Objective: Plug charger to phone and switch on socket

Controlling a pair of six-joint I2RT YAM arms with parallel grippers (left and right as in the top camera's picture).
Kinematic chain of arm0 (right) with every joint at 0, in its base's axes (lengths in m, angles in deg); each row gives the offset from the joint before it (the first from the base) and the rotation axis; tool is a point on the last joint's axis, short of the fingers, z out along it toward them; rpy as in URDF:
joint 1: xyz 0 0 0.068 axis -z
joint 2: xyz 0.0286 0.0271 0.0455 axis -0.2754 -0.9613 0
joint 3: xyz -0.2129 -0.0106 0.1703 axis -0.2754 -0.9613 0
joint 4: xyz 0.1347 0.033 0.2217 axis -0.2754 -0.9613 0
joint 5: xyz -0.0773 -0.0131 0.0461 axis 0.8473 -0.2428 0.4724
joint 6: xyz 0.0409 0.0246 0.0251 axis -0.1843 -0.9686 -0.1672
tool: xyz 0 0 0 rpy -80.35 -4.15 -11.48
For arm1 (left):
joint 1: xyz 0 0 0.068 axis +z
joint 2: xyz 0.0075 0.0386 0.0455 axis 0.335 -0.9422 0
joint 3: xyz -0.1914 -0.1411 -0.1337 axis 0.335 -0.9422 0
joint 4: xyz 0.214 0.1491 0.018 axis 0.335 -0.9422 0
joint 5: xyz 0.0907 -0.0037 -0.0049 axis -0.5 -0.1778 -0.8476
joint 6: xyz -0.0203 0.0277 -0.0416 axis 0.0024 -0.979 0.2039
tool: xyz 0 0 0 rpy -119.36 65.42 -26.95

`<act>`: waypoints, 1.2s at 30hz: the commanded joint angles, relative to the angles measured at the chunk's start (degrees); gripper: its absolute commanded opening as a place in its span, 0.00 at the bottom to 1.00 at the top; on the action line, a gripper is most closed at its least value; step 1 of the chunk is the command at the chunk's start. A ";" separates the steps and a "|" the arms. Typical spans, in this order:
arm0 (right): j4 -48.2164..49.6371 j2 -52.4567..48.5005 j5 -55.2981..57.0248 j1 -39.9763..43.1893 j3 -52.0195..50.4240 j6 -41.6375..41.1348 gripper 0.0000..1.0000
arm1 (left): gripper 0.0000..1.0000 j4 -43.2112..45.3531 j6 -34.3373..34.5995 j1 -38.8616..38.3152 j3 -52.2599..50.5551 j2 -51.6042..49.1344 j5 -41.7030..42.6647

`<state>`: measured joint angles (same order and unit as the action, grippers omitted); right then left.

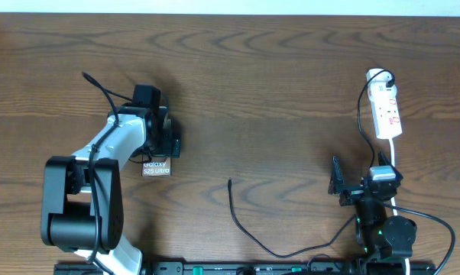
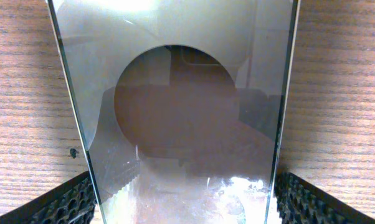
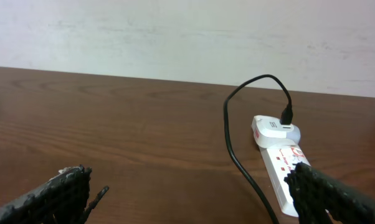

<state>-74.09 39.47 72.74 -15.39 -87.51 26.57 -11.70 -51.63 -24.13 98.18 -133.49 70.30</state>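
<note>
The phone [image 1: 155, 168] lies on the wooden table, its white lettering showing below my left gripper [image 1: 160, 141]. In the left wrist view its glossy face [image 2: 175, 112] fills the space between my left gripper's [image 2: 184, 202] two fingers, which are beside its long edges. The white socket [image 1: 388, 114] lies at the far right, a black plug in its far end. The charger [image 1: 241, 225] runs from that plug past my right arm to a free tip [image 1: 230, 182] mid-table. My right gripper [image 1: 361, 177] is open and empty just short of the socket [image 3: 281, 155], the charger cable [image 3: 234, 155] between its fingers [image 3: 194, 205].
A pale wall [image 3: 175, 31] stands behind the table's far edge. The arms' bases and a black rail [image 1: 238, 267] line the front edge. A white cord [image 1: 395, 156] runs from the socket toward my right arm.
</note>
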 commanded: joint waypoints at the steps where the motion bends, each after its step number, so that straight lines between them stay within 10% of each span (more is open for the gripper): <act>1: -0.24 0.35 0.39 -0.28 -0.07 0.70 0.99 | 0.90 -0.72 -0.55 0.15 -2.36 -1.42 -2.75; 36: -0.24 0.35 0.39 -0.28 -0.07 0.70 0.99 | 0.68 -0.50 -0.52 0.15 -2.36 -1.44 -2.73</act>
<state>-74.09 39.47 72.74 -15.39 -87.49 26.57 -11.68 -51.78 -24.15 98.09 -133.38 70.38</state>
